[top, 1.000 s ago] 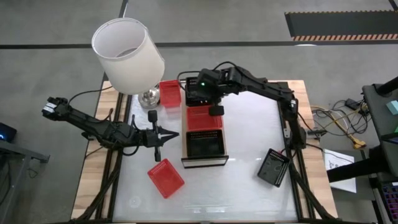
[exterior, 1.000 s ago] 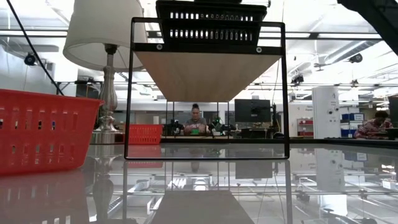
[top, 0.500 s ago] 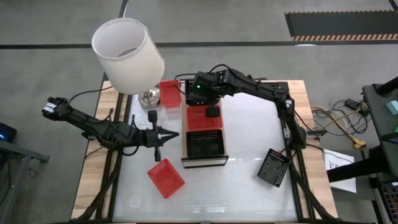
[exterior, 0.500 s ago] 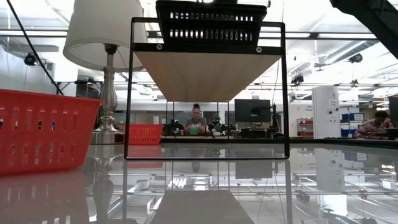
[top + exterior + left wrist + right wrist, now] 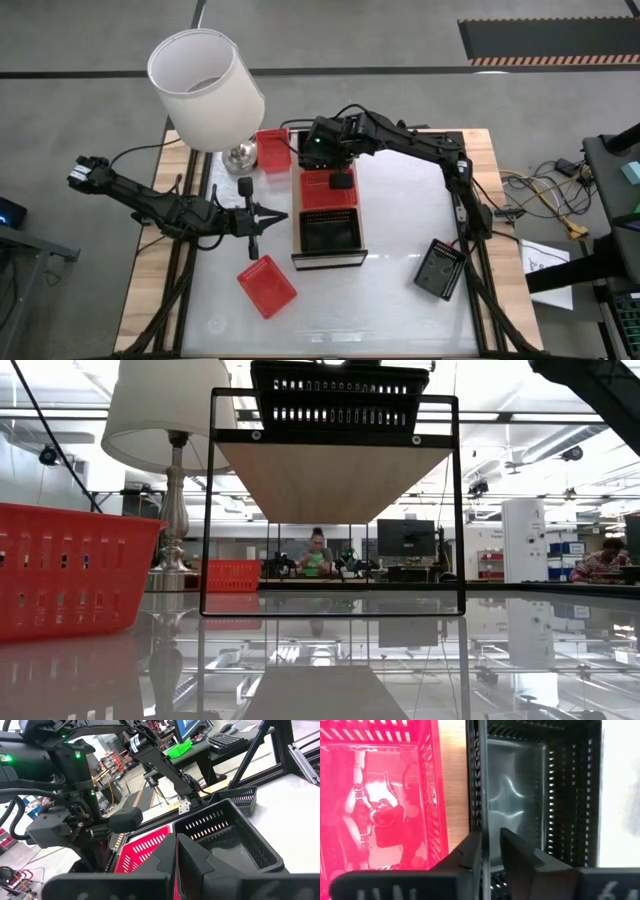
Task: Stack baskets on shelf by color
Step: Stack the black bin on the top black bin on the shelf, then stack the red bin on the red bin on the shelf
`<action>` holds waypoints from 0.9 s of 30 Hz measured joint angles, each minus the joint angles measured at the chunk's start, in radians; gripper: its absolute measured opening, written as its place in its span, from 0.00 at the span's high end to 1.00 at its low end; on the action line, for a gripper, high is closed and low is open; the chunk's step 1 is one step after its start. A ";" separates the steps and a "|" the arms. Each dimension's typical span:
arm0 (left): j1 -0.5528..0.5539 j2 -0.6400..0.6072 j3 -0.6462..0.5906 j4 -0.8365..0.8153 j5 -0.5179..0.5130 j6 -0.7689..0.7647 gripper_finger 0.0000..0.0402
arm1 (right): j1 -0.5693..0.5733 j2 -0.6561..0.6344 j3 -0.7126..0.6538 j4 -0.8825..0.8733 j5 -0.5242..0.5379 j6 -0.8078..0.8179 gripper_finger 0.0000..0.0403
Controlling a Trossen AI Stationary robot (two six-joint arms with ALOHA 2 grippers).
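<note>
The shelf [image 5: 296,245] stands mid-table; in the low view I see its light-wood board [image 5: 330,480] from below. On it sit a black basket [image 5: 330,232] at the near end and a red basket [image 5: 328,190] in the middle. My right gripper [image 5: 322,160] is over the far end, opening at another black basket [image 5: 540,795] beside that red basket [image 5: 380,795]. My left gripper [image 5: 280,215] is shut and hovers left of the shelf, holding nothing. Loose on the table lie two red baskets [image 5: 273,150] [image 5: 266,285] and a black one [image 5: 440,268]. My right gripper is opening at the black basket's long wall [image 5: 477,795] that faces the red basket. One finger [image 5: 520,860] is inside the basket and the other [image 5: 462,857] outside, over the wood strip [image 5: 454,795]. The fingers come from above. The basket sits level beside the red one.
A lamp with a white shade [image 5: 205,88] and a metal foot [image 5: 240,155] stands at the far left, next to one loose red basket. Dark frame rails [image 5: 195,250] edge the white tabletop. People sit at desks in the room beyond [image 5: 315,555].
My right gripper has come down a little over the shelf's far end. The baskets on the shelf and my left arm have kept still.
</note>
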 joint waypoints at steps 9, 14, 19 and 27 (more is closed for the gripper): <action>0.000 0.000 0.000 0.000 0.000 0.000 1.00 | 0.001 -0.027 0.024 -0.013 0.000 0.016 0.70; 0.000 0.000 0.000 0.000 0.000 -0.002 1.00 | 0.004 -0.088 0.024 -0.031 -0.002 0.033 0.70; 0.000 0.000 0.000 0.001 0.000 -0.010 1.00 | 0.003 -0.158 0.018 -0.072 -0.178 0.082 0.71; 0.002 0.000 0.009 0.022 0.000 -0.002 1.00 | 0.091 -0.296 -0.204 0.019 -0.265 0.076 0.79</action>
